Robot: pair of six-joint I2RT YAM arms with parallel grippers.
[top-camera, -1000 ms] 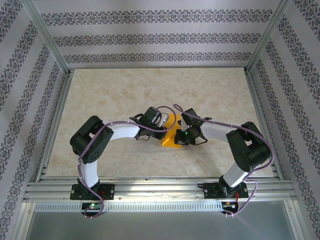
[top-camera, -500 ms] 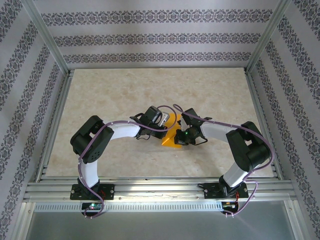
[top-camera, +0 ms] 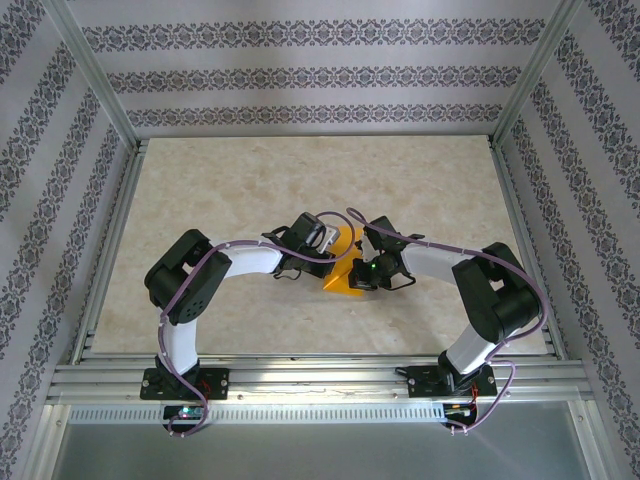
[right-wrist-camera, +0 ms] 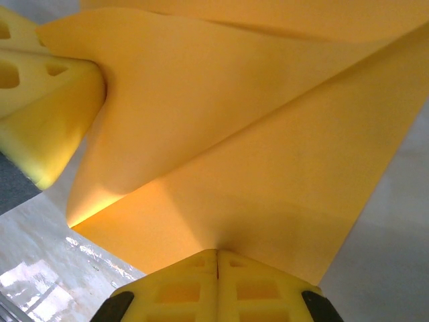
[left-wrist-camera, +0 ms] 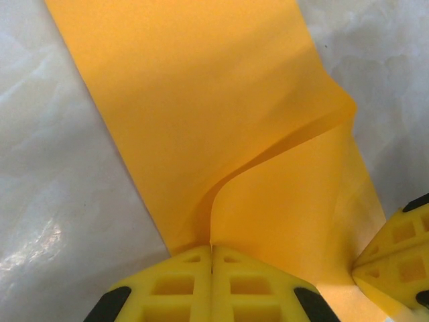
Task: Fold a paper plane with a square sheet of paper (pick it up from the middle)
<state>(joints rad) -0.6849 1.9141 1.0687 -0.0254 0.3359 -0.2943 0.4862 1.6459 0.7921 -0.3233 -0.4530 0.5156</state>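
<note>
Near the middle of the desk (top-camera: pixel 250 180): the square sheet of paper (top-camera: pixel 344 282), orange-yellow, partly folded, lying on the desk under the two hands, only a folded flap raised. Pinched at one edge by the left hand (left-wrist-camera: pixel 212 249), fingers fully closed on the sheet, no gap. Pressed down on its flat part by the fingertips of the right hand (right-wrist-camera: pixel 218 255), also fully closed. Left wrist view: long axis of the strip running away from the hand toward upper left, a soft curled fold rising from the pinch point and bending right to a corner; a yellow finger of the right hand just beside at lower right. Right wrist view: creased panels fanning up and away, one diagonal crease toward upper right, a finger of the left hand touching the paper at upper left. Judged for the coming move: sheet straight ahead of both hands, fingertips close together, neither arm clearly nearer. Against a second earlier: left elbow shifted slightly toward centre; paper and both hands otherwise nearly unchanged.
</note>
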